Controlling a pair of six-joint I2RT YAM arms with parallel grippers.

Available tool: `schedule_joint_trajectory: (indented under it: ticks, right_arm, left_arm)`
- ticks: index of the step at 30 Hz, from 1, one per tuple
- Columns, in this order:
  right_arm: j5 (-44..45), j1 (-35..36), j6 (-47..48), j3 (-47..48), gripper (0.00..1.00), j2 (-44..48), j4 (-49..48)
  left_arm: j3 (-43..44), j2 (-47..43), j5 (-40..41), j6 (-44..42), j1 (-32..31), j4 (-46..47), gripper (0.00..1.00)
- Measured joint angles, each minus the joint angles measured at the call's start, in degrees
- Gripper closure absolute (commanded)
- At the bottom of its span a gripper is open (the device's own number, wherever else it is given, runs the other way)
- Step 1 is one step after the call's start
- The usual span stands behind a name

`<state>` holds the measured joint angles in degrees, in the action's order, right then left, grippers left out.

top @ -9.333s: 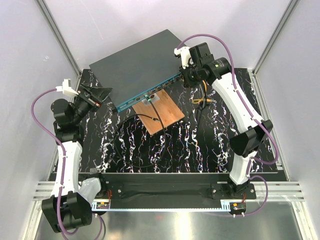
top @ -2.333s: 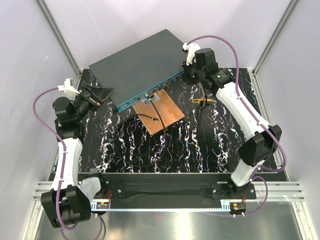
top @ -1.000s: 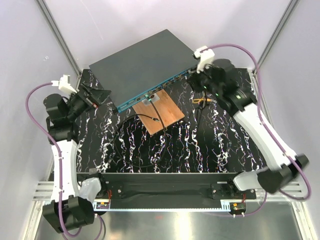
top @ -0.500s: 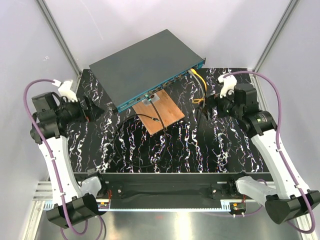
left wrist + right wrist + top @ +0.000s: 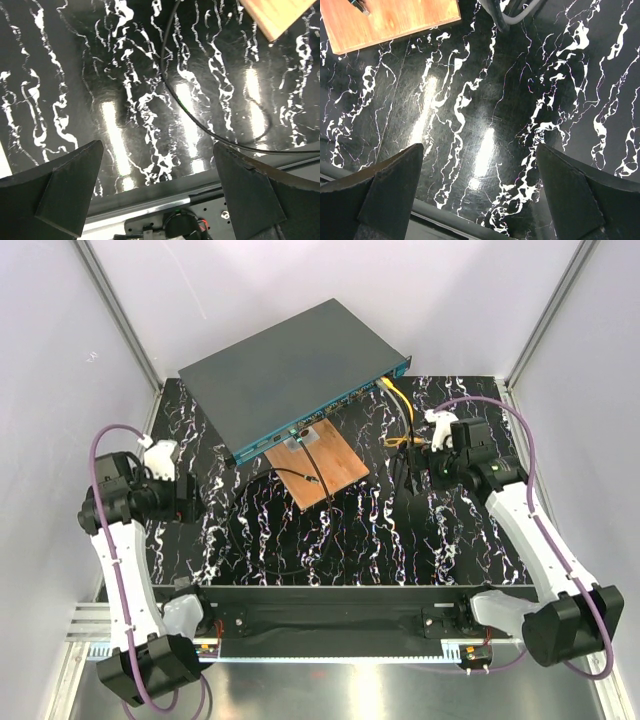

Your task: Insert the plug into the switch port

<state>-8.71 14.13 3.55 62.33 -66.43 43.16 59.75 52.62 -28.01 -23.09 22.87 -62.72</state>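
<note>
Dark grey switch (image 5: pixel 290 365) lies angled, yellow-cabled plug (image 5: pixel 384 382) at its teal front.

Desk (image 5: pixel 380 540): glossy black top with white marble veining, streaks of overhead light reflected in it. Walls (image 5: pixel 250 280): plain, pale, on three sides. Aluminium posts (image 5: pixel 118 315) stand at the back corners. A ribbed metal rail (image 5: pixel 575 620) runs along the near edge, with brushed metal sheet (image 5: pixel 350 695) in front of it.

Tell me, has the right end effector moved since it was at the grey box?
Yes. The right end effector has backed away from the switch's right corner, toward the table's near edge.
</note>
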Motion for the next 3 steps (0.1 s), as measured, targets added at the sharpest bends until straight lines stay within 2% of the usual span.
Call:
schedule_joint_trajectory:
  ticks: [3]
  right_arm:
    - [0.00,0.00,-0.24,-0.02,0.00,0.00,-0.04]
  left_arm:
    - [-0.11,0.00,1.09,-0.50,0.00,0.24,0.01]
